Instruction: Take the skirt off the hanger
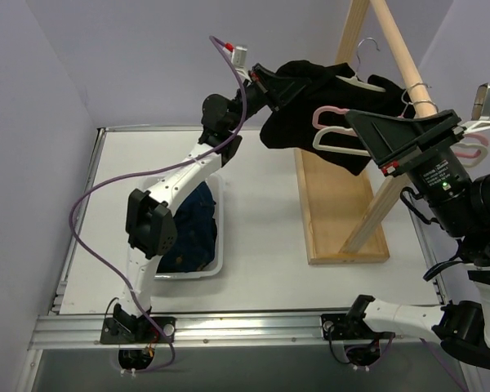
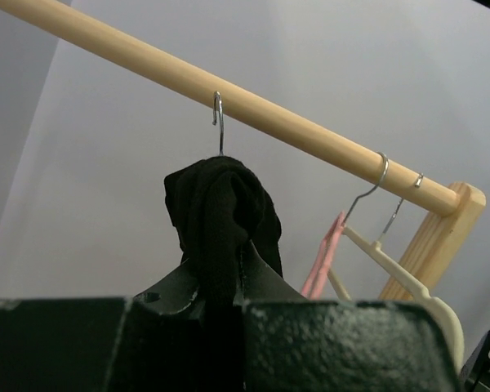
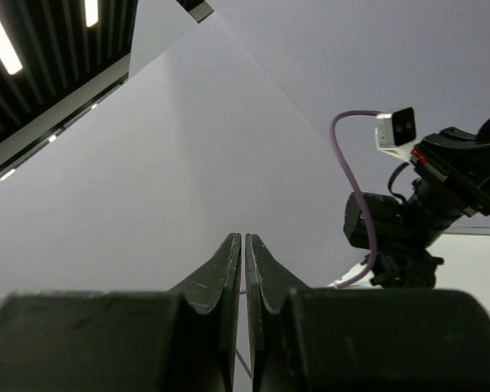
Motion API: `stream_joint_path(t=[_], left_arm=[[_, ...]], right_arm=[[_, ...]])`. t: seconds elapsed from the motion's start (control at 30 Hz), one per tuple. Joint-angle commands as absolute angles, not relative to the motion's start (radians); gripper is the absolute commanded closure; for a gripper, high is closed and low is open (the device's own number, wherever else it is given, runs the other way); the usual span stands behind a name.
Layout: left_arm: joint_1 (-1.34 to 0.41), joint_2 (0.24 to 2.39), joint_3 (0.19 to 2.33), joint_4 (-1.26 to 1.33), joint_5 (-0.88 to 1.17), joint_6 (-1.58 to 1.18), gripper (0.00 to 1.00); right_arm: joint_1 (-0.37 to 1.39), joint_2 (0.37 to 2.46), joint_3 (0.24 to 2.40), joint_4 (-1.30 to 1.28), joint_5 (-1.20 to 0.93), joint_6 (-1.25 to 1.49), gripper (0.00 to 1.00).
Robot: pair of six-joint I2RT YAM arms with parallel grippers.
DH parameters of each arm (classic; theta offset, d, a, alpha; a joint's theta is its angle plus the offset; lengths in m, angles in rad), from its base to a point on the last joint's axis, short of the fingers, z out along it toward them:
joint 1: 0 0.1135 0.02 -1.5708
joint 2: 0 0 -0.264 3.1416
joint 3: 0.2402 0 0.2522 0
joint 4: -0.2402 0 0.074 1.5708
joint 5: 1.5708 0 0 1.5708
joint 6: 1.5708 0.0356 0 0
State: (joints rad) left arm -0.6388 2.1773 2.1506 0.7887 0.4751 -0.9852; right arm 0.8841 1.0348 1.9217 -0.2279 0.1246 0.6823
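Lilac walls enclose a white table, seen from above. The left arm reaches up and forward, and the left gripper meets the black skirt. The skirt hangs bunched on the hanger, beside a wooden rail. The right arm is raised, and the right gripper is near the skirt and a pink hanger.

From the left wrist, against a pale wall, the fingers pinch a fold of skirt below the wire hook.

From the right wrist, under strip lights, the fingers are pressed together with nothing between them.
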Motion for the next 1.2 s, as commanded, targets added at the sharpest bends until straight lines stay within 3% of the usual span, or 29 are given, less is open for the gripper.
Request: stream_joint_path(t=[0.0, 0.27, 0.5, 0.6, 0.73, 0.97, 1.17], left_arm=[[-0.641, 2.01, 2.102, 0.842, 0.528, -0.951, 0.98], [-0.62, 1.823, 1.829, 0.715, 0.594, -0.835, 0.98], [-0.565, 1.579, 1.639, 0.506, 0.577, -0.707, 0.98], [-0.534, 1.459, 1.533, 0.454, 0.562, -0.689, 0.98], [-0.512, 1.346, 1.488, 0.273, 0.56, -0.578, 0.98], [-0.486, 1.212, 1.454, 0.115, 0.528, -0.483, 0.98], [-0.479, 1.094, 1.434, 0.018, 0.531, -0.39, 0.98]], right_arm=[[0.882, 1.042, 1.898, -0.242, 0.181, 0.649, 0.96], [0.881, 1.075, 1.856, -0.285, 0.228, 0.588, 0.85], [0.881, 1.144, 1.842, -0.336, 0.253, 0.511, 0.55], [0.881, 1.184, 1.853, -0.342, 0.274, 0.483, 0.5], [0.881, 1.19, 1.775, -0.244, 0.282, 0.497, 0.61], [0.881, 1.244, 1.787, -0.221, 0.313, 0.502, 0.66], [0.881, 1.244, 1.784, -0.201, 0.356, 0.534, 0.76]])
